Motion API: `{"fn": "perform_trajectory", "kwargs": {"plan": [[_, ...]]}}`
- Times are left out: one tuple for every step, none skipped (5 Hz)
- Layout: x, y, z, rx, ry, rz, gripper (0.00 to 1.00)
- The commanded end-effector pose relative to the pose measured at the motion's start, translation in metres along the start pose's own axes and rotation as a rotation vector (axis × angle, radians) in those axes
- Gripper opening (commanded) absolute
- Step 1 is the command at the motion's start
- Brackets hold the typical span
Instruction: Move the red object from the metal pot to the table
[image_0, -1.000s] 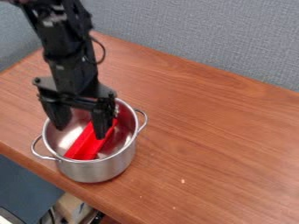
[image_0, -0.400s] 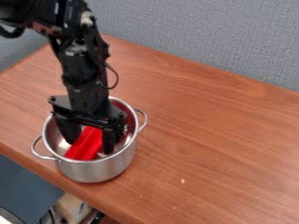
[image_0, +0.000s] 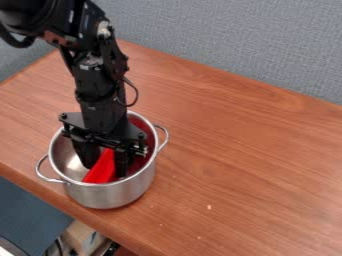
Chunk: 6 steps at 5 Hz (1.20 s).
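Note:
The metal pot stands near the front left edge of the table. Inside it lies the red object, leaning from the pot's floor up toward the far rim. My gripper points straight down into the pot, its black fingers drawn in against the upper part of the red object. The arm hides the piece's upper end.
The pot has a loop handle at the right rim and another at the front left. The table's rounded front edge runs just below the pot. A grey wall rises behind the table.
The gripper has sunk deeper into the pot, and its fingers have come together from wide apart onto the red object. The pot has not moved.

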<state>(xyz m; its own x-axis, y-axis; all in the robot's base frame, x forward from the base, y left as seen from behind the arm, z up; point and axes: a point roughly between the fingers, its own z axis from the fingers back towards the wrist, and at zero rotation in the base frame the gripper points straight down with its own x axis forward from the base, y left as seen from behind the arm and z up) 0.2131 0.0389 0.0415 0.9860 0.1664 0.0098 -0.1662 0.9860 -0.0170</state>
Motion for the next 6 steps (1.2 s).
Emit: {"fn": "perform_trajectory", "kwargs": {"plan": [[0.004, 0.001, 0.005, 0.005, -0.022, 0.000, 0.00], [0.005, 0.000, 0.013, -0.006, -0.022, 0.002, 0.00], [0.005, 0.000, 0.019, -0.014, -0.022, 0.006, 0.00], [0.008, 0.000, 0.036, -0.033, -0.041, 0.015, 0.00], [0.017, 0.017, 0.057, -0.057, -0.065, 0.058, 0.00], [0.022, 0.018, 0.060, -0.097, -0.068, 0.070, 0.00]]}}
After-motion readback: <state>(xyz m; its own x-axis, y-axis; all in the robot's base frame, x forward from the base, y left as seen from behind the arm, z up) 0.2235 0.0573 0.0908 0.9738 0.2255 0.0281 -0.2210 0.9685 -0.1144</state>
